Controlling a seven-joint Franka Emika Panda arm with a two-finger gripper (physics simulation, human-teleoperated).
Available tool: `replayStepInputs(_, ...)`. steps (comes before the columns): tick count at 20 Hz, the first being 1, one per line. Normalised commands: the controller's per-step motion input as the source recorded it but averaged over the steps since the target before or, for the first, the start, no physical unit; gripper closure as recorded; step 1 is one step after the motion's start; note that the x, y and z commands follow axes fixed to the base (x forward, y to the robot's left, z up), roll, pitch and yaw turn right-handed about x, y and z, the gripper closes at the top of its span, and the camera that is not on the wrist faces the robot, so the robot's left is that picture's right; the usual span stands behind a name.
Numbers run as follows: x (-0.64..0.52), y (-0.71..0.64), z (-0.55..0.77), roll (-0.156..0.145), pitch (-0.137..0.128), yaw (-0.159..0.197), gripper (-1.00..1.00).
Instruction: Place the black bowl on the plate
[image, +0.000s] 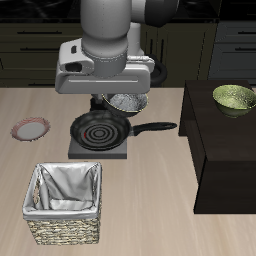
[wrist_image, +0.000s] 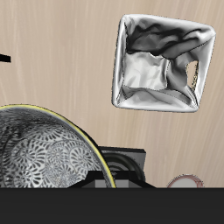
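Note:
The black bowl (image: 126, 100) has a speckled grey-silver inside. It hangs just under my gripper (image: 120, 94), behind the frying pan and clear of the table. In the wrist view the bowl (wrist_image: 48, 156) fills much of the picture, close to the camera. My gripper looks shut on the bowl's rim; the fingertips show at the bottom of the wrist view. The plate (image: 30, 129) has a reddish-pink rim and lies flat on the table, well off to the side of the pan. A sliver of the plate shows in the wrist view (wrist_image: 185, 182).
A black frying pan (image: 98, 128) with a long handle sits on a grey stove burner (image: 98, 147) below the bowl. A woven basket with a grey lining (image: 65, 205) stands near the table's front edge. An olive-green bowl (image: 235, 97) rests on a dark cabinet (image: 225, 150).

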Motion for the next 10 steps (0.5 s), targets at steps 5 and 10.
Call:
replayStepInputs(5, -0.22, -0.25, -0.03, 0.019, -0.023, 0.031, 1.0)
replayStepInputs(10, -0.13, -0.27, 0.01, -0.02, -0.047, 0.041, 1.0)
